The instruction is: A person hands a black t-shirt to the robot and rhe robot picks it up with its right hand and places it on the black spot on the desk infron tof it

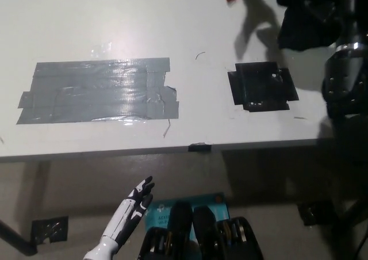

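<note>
White desk (115,18), black t-shirt (307,24) above black spot (261,86); left hand (135,199) empty, fingers apart.

This looks like a lab or test room rather than a home. A plain white desk (115,18) carries marked target zones made of tape: a large grey duct-tape patch (98,91) and a smaller black tape square (261,86), roughly stuck down. Below the desk edge is a bare beige floor (75,185) with another scrap of tape (49,230) on it.

little legible text, teal sheet (215,205) print blurred
</note>
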Controlling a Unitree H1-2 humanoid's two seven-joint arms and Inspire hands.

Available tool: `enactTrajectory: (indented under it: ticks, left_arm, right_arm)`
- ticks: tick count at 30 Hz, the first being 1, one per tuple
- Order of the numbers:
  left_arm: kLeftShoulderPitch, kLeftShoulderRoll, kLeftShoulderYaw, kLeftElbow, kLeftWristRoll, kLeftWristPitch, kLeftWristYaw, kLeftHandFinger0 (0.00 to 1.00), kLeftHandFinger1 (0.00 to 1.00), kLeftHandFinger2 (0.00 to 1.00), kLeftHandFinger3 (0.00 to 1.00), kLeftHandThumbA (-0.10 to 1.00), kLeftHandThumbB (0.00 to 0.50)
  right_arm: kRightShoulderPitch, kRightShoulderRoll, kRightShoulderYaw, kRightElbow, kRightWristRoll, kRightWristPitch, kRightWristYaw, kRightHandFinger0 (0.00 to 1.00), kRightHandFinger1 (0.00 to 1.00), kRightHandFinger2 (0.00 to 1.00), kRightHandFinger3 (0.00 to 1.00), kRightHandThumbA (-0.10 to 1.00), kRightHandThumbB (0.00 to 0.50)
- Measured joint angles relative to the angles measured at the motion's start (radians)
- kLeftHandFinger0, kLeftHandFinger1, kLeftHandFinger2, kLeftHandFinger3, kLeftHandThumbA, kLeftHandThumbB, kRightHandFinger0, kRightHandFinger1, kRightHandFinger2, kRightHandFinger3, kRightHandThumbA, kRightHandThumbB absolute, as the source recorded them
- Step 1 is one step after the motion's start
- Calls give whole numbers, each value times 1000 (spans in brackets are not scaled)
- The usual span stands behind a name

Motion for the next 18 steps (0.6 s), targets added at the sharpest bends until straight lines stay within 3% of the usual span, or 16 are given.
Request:
enactTrajectory:
  ticks: [2, 4, 6, 8, 11, 13, 16, 17, 18]
  left_arm:
    - [0, 0, 0, 0, 0, 0, -1, 1000, 1000, 1000, 1000, 1000, 500]
    - [0, 0, 0, 0, 0, 1, -2, 1000, 1000, 1000, 1000, 1000, 500]
    - [-1, 0, 0, 0, 0, 1, -2, 1000, 1000, 1000, 1000, 1000, 500]
    - [-1, 0, 0, 0, 0, 1, -2, 1000, 1000, 1000, 1000, 1000, 500]
    - [-5, 0, 0, 1, 1, 1, -2, 1000, 1000, 1000, 1000, 1000, 500]
    - [-5, 0, 0, 2, 1, 1, -2, 1000, 1000, 1000, 1000, 1000, 500]
    - [-5, 0, -1, 3, 5, 0, -2, 1000, 1000, 1000, 1000, 1000, 500]
    - [-6, 0, -2, 3, 6, 0, -2, 1000, 1000, 1000, 1000, 1000, 500]
    - [-6, 0, -3, 3, 8, -1, -2, 1000, 1000, 1000, 1000, 1000, 500]
  right_arm:
    - [3, -17, 29, 11, -3, -13, 10, 68, 539, 900, 878, -100, 224]
    - [7, -25, 53, 19, -3, -21, 28, 23, 490, 863, 868, -100, 224]
    - [11, -31, 102, 46, -3, -39, 67, 0, 458, 888, 901, -100, 199]
    - [17, -30, 131, 59, -1, -45, 97, 0, 472, 905, 928, -100, 167]
    - [37, -26, 180, 82, 0, -53, 152, 8, 516, 956, 968, -100, 175]
    - [50, -21, 203, 98, 0, -57, 178, 44, 557, 994, 978, -100, 155]
    - [55, -14, 245, 154, -4, -71, 199, 82, 540, 922, 918, -100, 168]
    - [56, -10, 266, 196, -7, -83, 202, 124, 596, 988, 985, -100, 164]
    - [59, -7, 289, 241, -11, -98, 205, 155, 609, 960, 953, -100, 162]
